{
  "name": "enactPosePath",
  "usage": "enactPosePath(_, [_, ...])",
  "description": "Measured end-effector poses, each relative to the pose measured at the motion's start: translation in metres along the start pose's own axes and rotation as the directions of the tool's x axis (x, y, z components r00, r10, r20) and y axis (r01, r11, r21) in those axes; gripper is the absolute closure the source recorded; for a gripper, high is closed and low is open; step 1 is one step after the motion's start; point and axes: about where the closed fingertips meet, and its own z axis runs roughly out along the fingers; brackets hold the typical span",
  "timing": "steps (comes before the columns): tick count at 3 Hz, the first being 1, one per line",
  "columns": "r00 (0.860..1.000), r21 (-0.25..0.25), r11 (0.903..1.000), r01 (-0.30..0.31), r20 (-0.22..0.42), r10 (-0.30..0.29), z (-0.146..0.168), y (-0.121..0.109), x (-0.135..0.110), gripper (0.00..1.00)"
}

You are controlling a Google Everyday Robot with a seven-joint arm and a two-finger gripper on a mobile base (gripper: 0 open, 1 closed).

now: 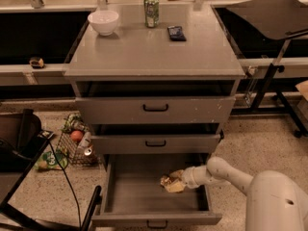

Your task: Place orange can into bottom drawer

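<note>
Down at the foot of the grey cabinet (154, 57), the bottom drawer (134, 194) is pulled right out so there's room to drop stuff in. The arm (226, 172) reaches in from the right. Its gripper (174, 183) is clamped on the orange can (166, 180), holding it low over the drawer's right side. Looks about ready to let go.
</note>
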Motion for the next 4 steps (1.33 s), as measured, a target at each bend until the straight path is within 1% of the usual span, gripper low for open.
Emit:
enactPosePath(1, [0.999,-0.004,0.9994,-0.035,-0.019,0.035,0.0115,-0.0118,0.0144,0.59])
enactPosePath(2, [0.998,-0.008,0.9987,-0.05,-0.03,0.05,0.0182,-0.0177,0.0201,0.35])
enactPosePath(3, [0.998,-0.011,0.9987,-0.051,-0.037,0.05,0.0214,-0.0195,0.0201,0.12])
enactPosePath(4, [0.998,-0.013,0.9991,-0.041,-0.037,0.041,0.0206,-0.0185,0.0169,0.0])
